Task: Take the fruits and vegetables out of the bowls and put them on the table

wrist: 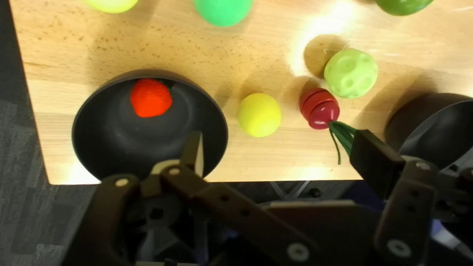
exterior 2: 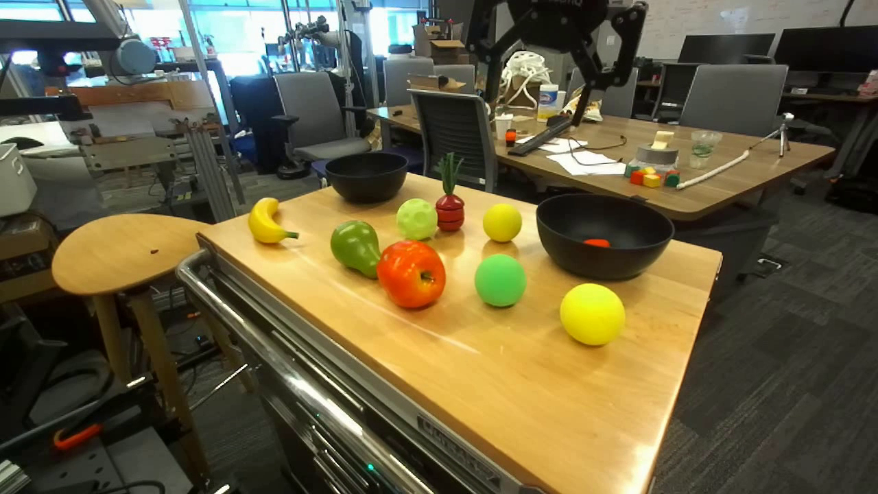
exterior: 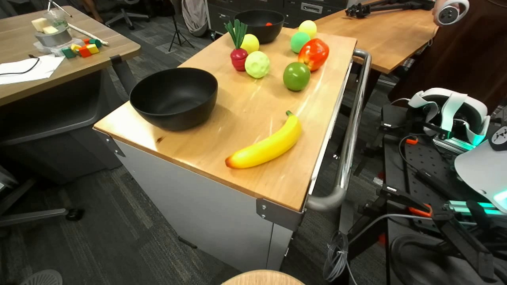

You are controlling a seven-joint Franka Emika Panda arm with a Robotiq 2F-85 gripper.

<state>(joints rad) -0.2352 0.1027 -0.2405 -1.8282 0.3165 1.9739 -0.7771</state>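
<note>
At left in the wrist view, strawberry (wrist: 151, 98) sits inside a black bowl (wrist: 107, 142), gripper (wrist: 279, 147) spread wide, holding nothing, so I'd centre over the strawberry, drop straight down inside the rim, squeeze lightly.

Daylight glares through blue-tinted glass windows (exterior 2: 236, 41) behind grey office chairs (exterior 2: 309, 110). Dark grey streaked carpet (exterior: 122, 237) lies under a brown wooden desk (exterior 2: 741, 178) and a round, pale wooden stool (exterior 2: 116, 254).

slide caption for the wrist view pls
Past the open gripper: a strawberry in a black bowl, a red vegetable with green stalks on the table.
</note>
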